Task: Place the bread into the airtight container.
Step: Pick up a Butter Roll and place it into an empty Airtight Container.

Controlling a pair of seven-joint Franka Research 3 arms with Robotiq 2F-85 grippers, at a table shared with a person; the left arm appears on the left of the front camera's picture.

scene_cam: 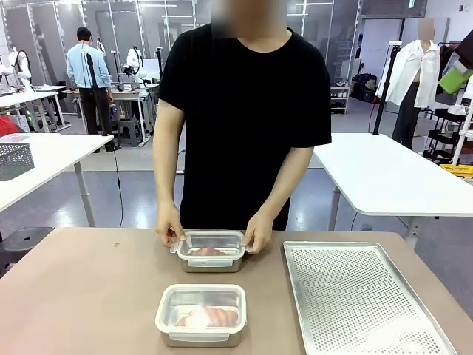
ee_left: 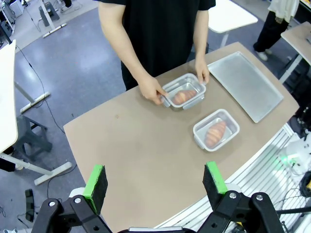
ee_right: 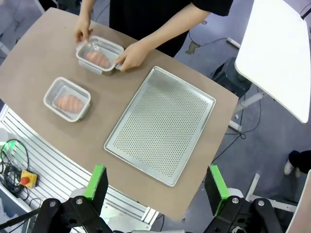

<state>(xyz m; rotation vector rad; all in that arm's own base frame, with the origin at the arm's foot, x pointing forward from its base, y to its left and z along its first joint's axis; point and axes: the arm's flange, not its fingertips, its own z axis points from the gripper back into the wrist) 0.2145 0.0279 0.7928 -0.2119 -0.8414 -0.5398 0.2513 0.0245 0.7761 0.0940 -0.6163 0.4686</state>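
A person in a black T-shirt stands at the far side of the brown tabletop [scene_cam: 81, 288] with both hands on a clear airtight container [scene_cam: 211, 250]. One hand [scene_cam: 171, 228] grips its left end and the other hand [scene_cam: 258, 232] its right end, fingers on the lid's edges. Through the clear plastic a piece of bread [scene_cam: 207, 251] shows, lying inside this far container. The lid appears to sit on top, though whether its side flaps are locked down cannot be told from these views.

Nearer the robot's edge sits a second container [scene_cam: 201, 314], lidded and untouched, with another bread [scene_cam: 208, 317] inside it. The two boxes are near each other but apart, the far one slightly to the right of the near one in the front view.

To the right of both lies a perforated metal tray [scene_cam: 362, 296], flat on the tabletop and separate from the boxes.

The left pincer [ee_left: 155, 180] hangs high above the near edge of the tabletop, its green-padded fingers spread wide and gripping nothing. The right pincer [ee_right: 156, 182] is likewise raised well above the tray's near corner, fingers wide apart and holding nothing.
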